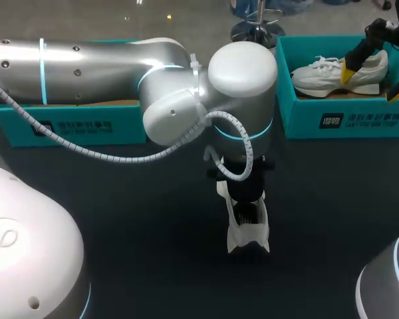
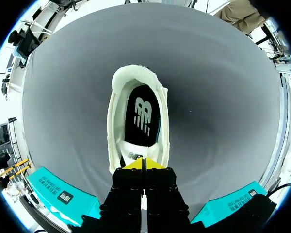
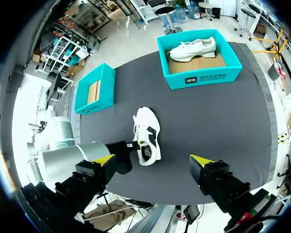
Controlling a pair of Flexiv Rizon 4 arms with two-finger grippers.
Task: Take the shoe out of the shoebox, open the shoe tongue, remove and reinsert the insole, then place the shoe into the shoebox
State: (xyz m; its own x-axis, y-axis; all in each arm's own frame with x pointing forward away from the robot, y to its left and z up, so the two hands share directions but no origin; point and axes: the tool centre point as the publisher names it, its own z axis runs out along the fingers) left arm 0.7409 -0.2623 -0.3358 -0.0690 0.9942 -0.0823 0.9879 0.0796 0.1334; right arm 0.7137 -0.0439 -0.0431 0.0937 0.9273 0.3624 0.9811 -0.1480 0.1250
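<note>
Your left claw (image 2: 142, 165) is pinching narrowly on the tongue (image 2: 133, 154), the shoe (image 2: 136, 77) is lying lengthwise straight ahead of it, heel farthest, and your right claw (image 3: 153, 160) is hanging wide open, well apart.

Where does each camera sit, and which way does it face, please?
Head: above and behind, looking down on the table; both arms show, left gripper over the white shoe.
Left wrist: close above that shoe, looking into it; left gripper shows.
Right wrist: high over the table, looking down; right gripper, open, shows.
Shared: head and right wrist see the boxed shoe.
</note>
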